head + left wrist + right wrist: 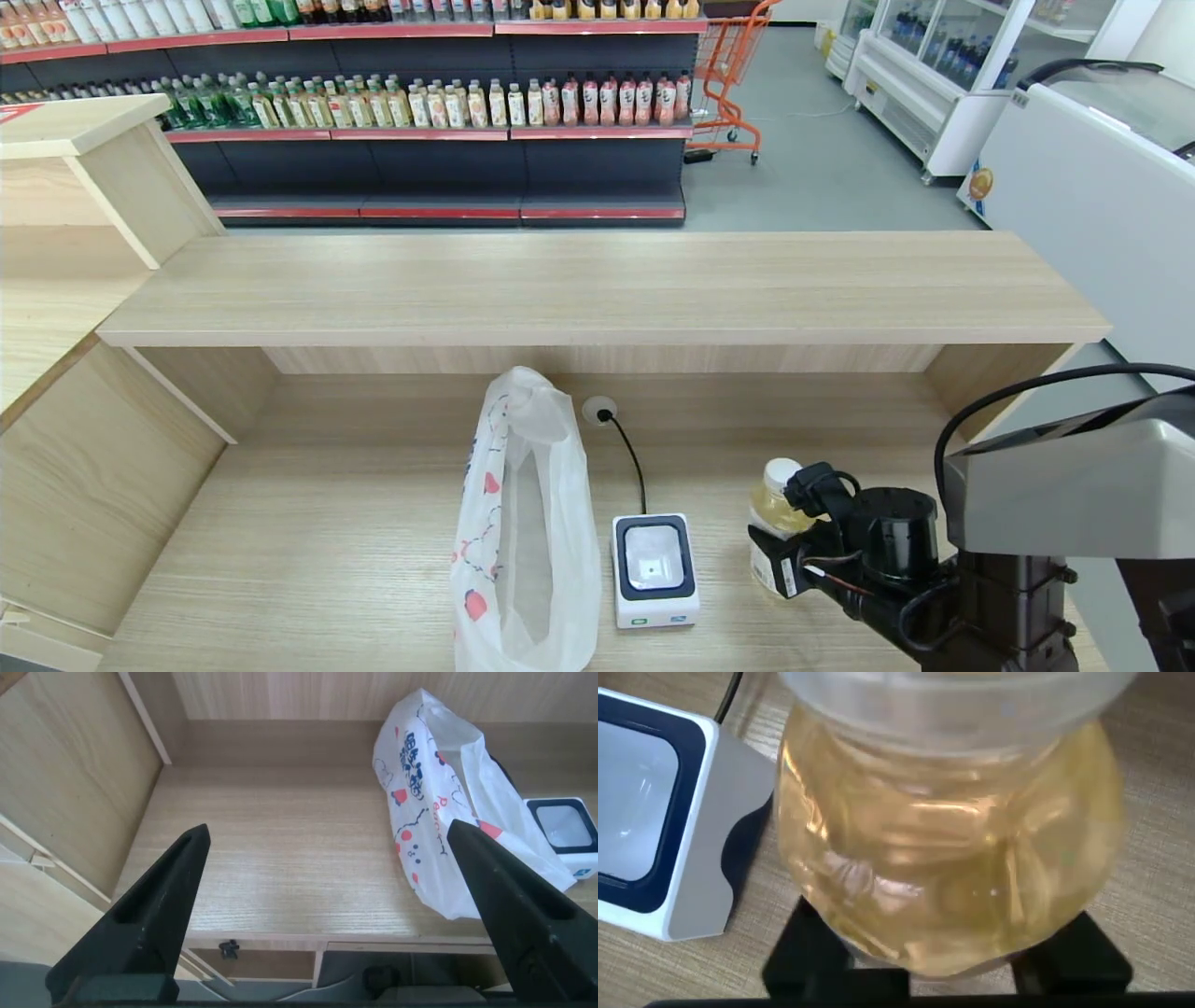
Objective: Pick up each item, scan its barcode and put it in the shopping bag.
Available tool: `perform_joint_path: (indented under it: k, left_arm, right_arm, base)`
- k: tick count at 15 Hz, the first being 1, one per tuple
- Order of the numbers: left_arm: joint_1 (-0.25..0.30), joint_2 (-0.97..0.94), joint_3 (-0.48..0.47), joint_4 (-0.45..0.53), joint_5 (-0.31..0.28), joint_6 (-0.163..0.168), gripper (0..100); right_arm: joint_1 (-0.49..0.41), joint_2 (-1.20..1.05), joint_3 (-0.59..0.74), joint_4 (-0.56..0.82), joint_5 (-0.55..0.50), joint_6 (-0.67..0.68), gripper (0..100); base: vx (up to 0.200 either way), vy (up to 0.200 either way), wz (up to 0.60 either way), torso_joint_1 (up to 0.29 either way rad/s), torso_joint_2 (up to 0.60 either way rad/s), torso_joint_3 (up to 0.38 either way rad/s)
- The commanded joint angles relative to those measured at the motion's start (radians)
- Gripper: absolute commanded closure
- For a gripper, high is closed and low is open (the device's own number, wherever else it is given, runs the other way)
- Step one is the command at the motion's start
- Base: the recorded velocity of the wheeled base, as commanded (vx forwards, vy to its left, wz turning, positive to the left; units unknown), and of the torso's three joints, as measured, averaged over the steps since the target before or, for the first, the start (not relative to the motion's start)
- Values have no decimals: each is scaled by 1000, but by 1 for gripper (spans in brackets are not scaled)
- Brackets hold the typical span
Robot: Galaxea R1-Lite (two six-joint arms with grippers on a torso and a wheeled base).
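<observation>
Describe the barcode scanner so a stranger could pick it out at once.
Start at the pale wooden checkout counter and its lower work surface. Between the white printed plastic shopping bag and the clear bottle of yellowish liquid lies the small white box-shaped scanner. Alone among them, it has a dark-framed glass window on top and a black cable running back.

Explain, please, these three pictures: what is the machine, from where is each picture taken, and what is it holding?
This is a two-armed robot at a shop checkout. The wide picture comes from a camera on its head; the other two from cameras on its wrists. On the wooden counter are a white shopping bag and a barcode scanner. The right arm has its jaws shut on a bottle of yellowish liquid, beside the scanner. The left arm's jaws stand open, holding nothing.
</observation>
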Motion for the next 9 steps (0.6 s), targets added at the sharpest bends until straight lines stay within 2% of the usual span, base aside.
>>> perform_joint_path:
  k: [1, 9]
  left_arm:
    - [0, 0, 0, -1, 0, 0, 0]
    - [0, 0, 0, -1, 0, 0, 0]
  right_arm:
    - [8, 14, 0, 3, -1, 0, 100]
    - [37, -20, -28, 3, -1, 0, 100]
  base:
    - [0, 0, 0, 0, 0, 0]
    - [0, 0, 0, 0, 0, 0]
